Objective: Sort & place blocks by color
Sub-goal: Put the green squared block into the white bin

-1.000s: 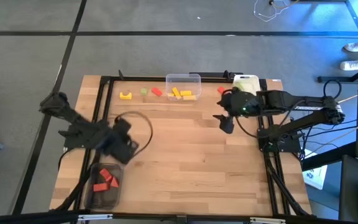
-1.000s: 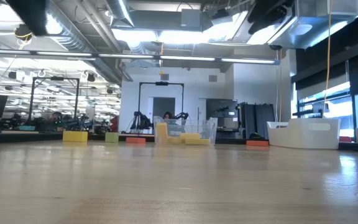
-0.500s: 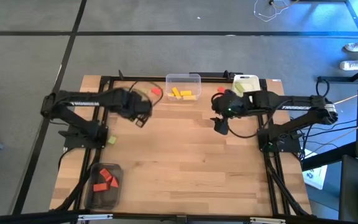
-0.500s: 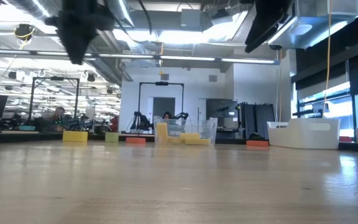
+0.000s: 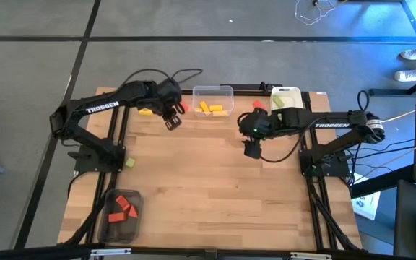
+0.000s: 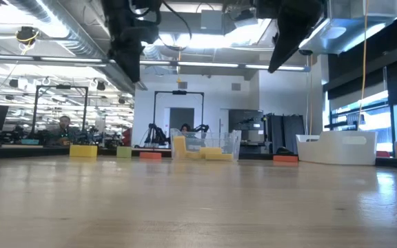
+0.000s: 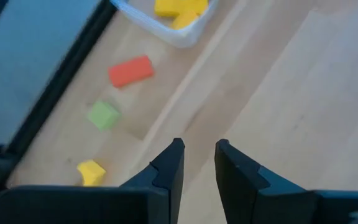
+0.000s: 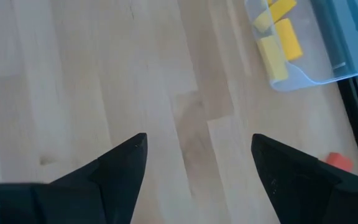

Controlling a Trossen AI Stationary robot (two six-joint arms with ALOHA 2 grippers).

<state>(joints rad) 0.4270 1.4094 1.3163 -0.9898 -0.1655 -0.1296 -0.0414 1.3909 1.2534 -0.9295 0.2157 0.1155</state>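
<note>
Empty left end effector (image 7: pixel 196 163), fingers a narrow gap apart, has swung from the red bin (image 5: pixel 120 211) at the near-left corner to the far-left blocks. I read that as red dropped off, next pick coming. Under it: one red bar (image 7: pixel 130 70), one green cube (image 7: pixel 103 115), one yellow piece (image 7: pixel 91 172). Right end effector (image 8: pixel 197 165) wide open, empty, has drifted left over bare surface (image 5: pixel 222 188). Counts: three reds binned, about three yellows in the clear bin (image 5: pixel 213 92), one more red (image 5: pixel 257 105) by the right arm.
</note>
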